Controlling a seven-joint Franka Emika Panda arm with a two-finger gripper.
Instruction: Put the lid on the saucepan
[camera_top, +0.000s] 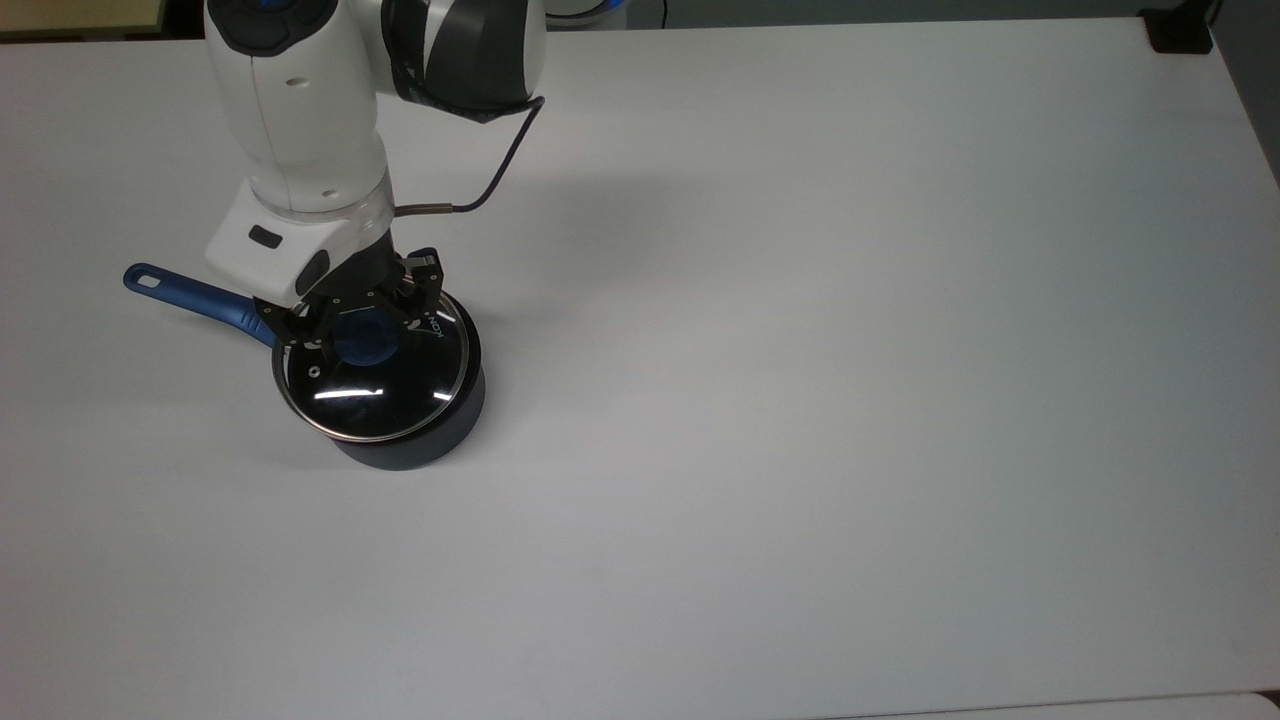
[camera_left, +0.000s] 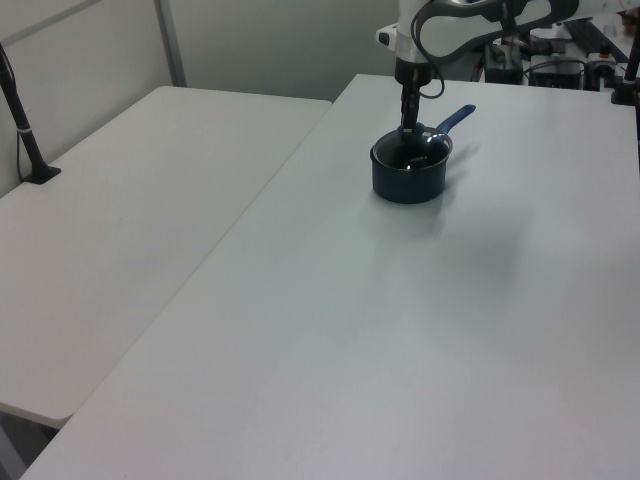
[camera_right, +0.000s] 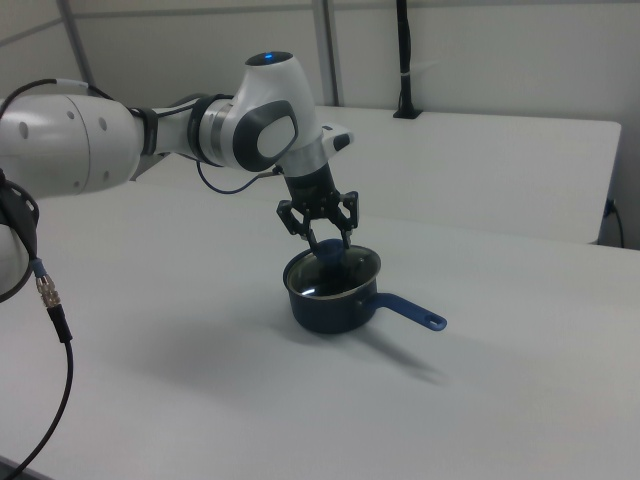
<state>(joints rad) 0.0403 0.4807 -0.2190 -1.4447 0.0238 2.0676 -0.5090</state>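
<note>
Gripper (camera_top: 362, 318) clenching the blue knob (camera_top: 362, 340) from above, keeping the lid (camera_top: 377, 372) level and centred while settling it onto the saucepan (camera_top: 412, 440), toward the top view's left, handle (camera_top: 196, 298) pointing farther left. Seating apparently nearly complete; release likely next.

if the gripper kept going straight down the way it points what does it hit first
The gripper points down at the lid; its blue knob sits between the fingers, so it would likely meet that first.

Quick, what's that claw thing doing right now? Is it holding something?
Tool: closed on the blue knob of the glass lid, which sits on the saucepan.
</note>
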